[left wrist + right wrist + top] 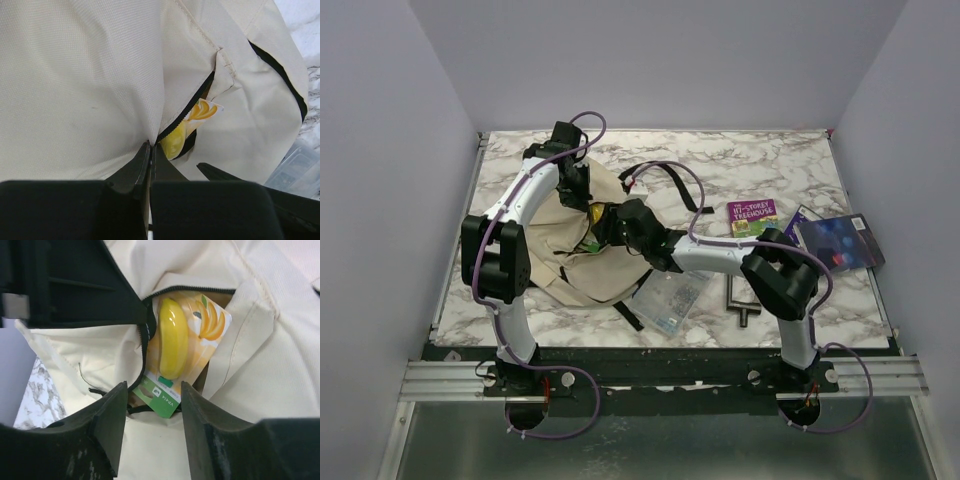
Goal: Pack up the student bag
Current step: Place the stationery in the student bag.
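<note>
Right gripper (153,390) parted over banana pack (172,340) | left gripper (149,147) pinching student bag (75,75) zip edge

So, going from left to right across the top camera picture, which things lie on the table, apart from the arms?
student bag → clear pouch → Treehouse book → dark blue book. The metal tool overlaps the Treehouse book sideways, so I leave it out.

Bright even light, soft shadows, near-edge blur in wrist views.
</note>
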Action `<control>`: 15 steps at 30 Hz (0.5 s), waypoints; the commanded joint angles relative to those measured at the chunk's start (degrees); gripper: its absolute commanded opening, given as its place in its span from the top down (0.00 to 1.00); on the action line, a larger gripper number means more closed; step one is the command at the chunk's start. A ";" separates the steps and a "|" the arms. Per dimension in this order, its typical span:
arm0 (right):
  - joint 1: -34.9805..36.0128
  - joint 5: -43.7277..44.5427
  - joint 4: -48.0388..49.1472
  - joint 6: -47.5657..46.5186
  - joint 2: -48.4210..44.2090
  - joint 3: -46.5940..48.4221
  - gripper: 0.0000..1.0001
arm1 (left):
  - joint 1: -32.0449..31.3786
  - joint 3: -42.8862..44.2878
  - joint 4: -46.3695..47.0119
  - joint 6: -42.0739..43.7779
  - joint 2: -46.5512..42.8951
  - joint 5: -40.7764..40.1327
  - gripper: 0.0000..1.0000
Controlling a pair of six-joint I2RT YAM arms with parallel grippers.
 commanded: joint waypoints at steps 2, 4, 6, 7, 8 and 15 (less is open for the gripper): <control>-1.66 -4.59 2.79 4.79 3.27 -1.38 0.58 | -0.15 -0.55 -1.32 -0.33 -0.99 3.22 1.00; -2.08 -4.81 3.10 4.73 4.33 -1.01 0.58 | -0.15 -0.63 -1.32 -0.33 -1.27 3.34 1.00; -2.12 -5.16 2.72 3.93 5.53 0.09 0.59 | -0.16 -0.65 -1.30 -0.33 -1.40 3.42 1.00; -2.12 -5.31 2.38 3.91 6.07 0.61 0.59 | -0.16 -0.64 -1.32 -0.25 -1.41 3.61 1.00; -2.17 -5.73 3.07 4.04 6.66 1.03 0.59 | -0.15 -0.63 -1.32 -0.25 -1.50 3.93 1.00; -2.23 -8.30 5.84 -0.59 15.24 12.93 0.71 | -0.24 -1.83 -0.87 0.01 -2.46 4.87 1.00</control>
